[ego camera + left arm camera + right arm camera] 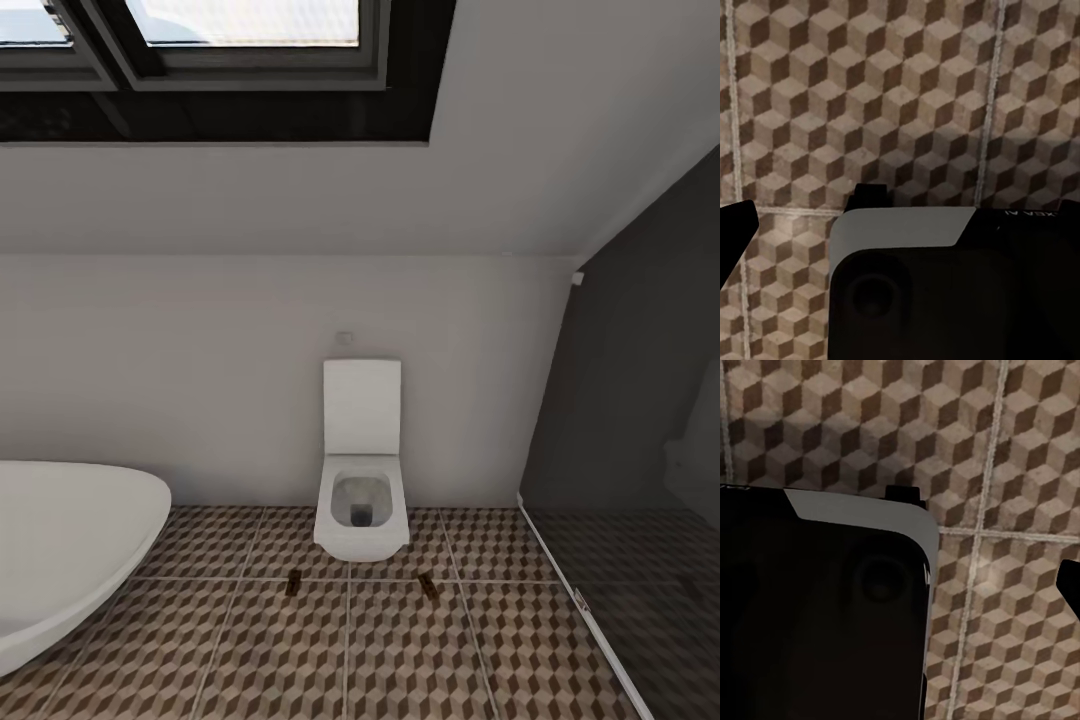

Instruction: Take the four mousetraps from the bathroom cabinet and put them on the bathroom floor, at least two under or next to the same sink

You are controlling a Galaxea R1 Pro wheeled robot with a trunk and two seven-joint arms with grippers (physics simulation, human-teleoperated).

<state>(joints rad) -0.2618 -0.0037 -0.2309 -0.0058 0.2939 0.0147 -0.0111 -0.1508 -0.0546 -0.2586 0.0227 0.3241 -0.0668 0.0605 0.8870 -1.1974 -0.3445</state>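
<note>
Two mousetraps lie flat on the bathroom floor (400, 650) of cube-patterned tiles, just in front of the toilet: one mousetrap (292, 583) off its left corner, the other mousetrap (428, 586) off its right corner. The cabinet and the sink are out of view. My left gripper (907, 225) hangs over the tiles with one dark finger (736, 232) at the frame edge, open and empty. My right gripper (896, 570) also hangs over the tiles, one finger (1069, 585) at the edge, open and empty.
A white wall-hung toilet (361, 500) with its lid up stands against the far wall. A white rounded tub (60, 550) fills the left. A dark glass shower screen (620, 450) closes off the right. My own dark base (945, 292) sits below both wrists.
</note>
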